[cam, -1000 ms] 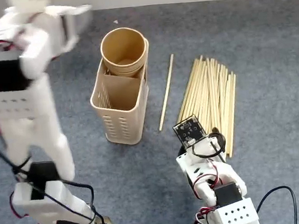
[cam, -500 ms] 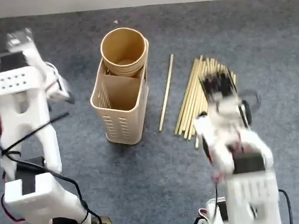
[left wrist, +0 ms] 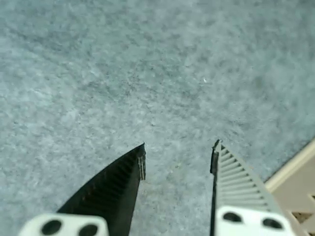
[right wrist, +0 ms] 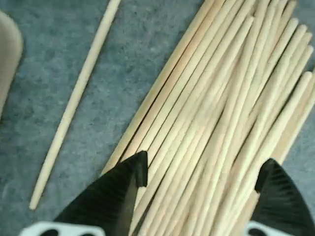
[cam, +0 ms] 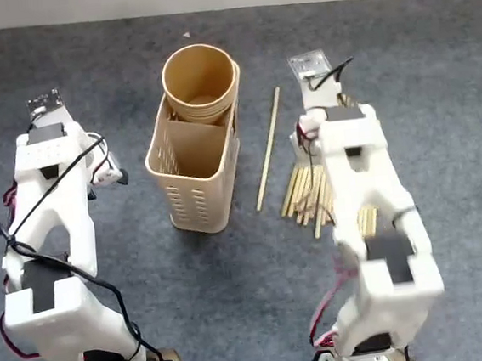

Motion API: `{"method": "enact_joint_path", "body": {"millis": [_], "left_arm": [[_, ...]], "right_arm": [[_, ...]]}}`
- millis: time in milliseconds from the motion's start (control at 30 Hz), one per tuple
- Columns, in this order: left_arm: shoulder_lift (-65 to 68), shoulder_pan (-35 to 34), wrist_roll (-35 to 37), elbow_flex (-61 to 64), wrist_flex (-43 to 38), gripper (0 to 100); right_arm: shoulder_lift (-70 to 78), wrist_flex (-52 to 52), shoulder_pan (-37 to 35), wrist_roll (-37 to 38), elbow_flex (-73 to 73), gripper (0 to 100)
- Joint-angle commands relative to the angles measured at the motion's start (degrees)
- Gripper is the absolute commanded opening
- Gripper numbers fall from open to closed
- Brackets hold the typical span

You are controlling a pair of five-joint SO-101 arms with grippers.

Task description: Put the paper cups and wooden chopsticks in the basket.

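A beige slotted basket (cam: 191,172) stands upright on the grey carpet, with stacked paper cups (cam: 200,82) in its far compartment and its near compartment empty. A single wooden chopstick (cam: 268,148) lies to its right, apart from a pile of chopsticks (cam: 309,193) that the right arm partly covers. In the right wrist view my right gripper (right wrist: 204,167) hangs open just above the pile (right wrist: 221,98), with the single chopstick (right wrist: 74,103) off to one side. My left gripper (left wrist: 178,155) is open over bare carpet, left of the basket, with nothing between its fingers.
A corner of the basket (left wrist: 300,177) shows at the edge of the left wrist view. Grey carpet (cam: 437,85) surrounds everything. A pale wall strip runs along the far edge. Both arm bases stand at the near edge.
The right arm has stretched farther out over the chopstick pile. The left arm has come down from beside the cups to the carpet left of the basket.
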Motion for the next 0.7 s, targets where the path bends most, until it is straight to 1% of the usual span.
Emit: {"method": "enact_joint_path", "body": {"millis": [0,67,133,400,500,533,667], "left_arm": [[-0.84,-0.48,0.44,-0.22,-1.05,22],[-0.84,-0.57,0.44,-0.31,-1.05,22],[-1.1,-0.57,0.35,-0.31,-1.05,22],[-0.84,-0.22,0.26,-0.31,-1.05,22],[-0.84,-0.22,0.26,-0.31,-1.05,22],[-0.84,-0.22,0.26,-0.31,-1.05,22],[-0.75,-0.22,0.26,-0.22,-1.14,22]], "right_arm": [[7.87,0.22,-0.13,-4.13,-8.75,28.6],[11.65,0.22,-0.31,-4.57,-11.21,22.9],[14.64,0.13,-0.92,-5.63,-12.88,19.4],[20.97,0.22,-1.36,-5.54,-16.57,18.8],[21.23,2.42,-1.27,-5.54,-16.66,18.5],[21.14,3.12,-1.27,-5.54,-16.75,17.3],[20.97,3.12,-1.54,-5.45,-17.8,6.1]]}}
